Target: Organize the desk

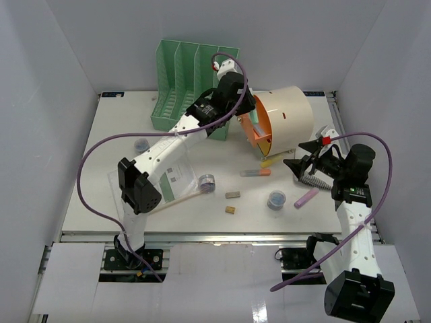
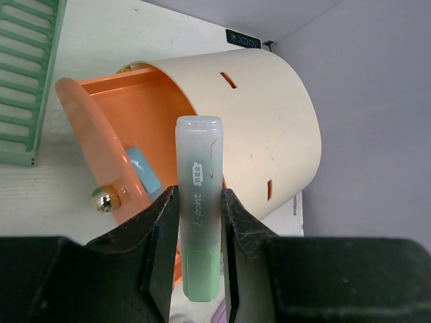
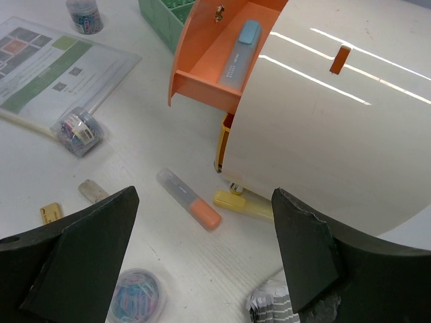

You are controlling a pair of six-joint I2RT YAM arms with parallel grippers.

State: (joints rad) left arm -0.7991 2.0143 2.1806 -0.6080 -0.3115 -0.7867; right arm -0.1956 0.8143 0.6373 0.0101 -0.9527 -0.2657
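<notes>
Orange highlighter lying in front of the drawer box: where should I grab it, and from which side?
Likely mid-barrel on the orange highlighter, from straight above, fingers across its narrow width. It lies flat with bare desk along both long sides; its orange end nears the yellow highlighter.

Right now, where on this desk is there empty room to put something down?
The far left corner is bare, between the wall and the green rack. A thin free strip of desk runs along the front rail. The middle is crowded: the orange marker, yellow marker, jars and erasers lie close together before the drawer box.
</notes>
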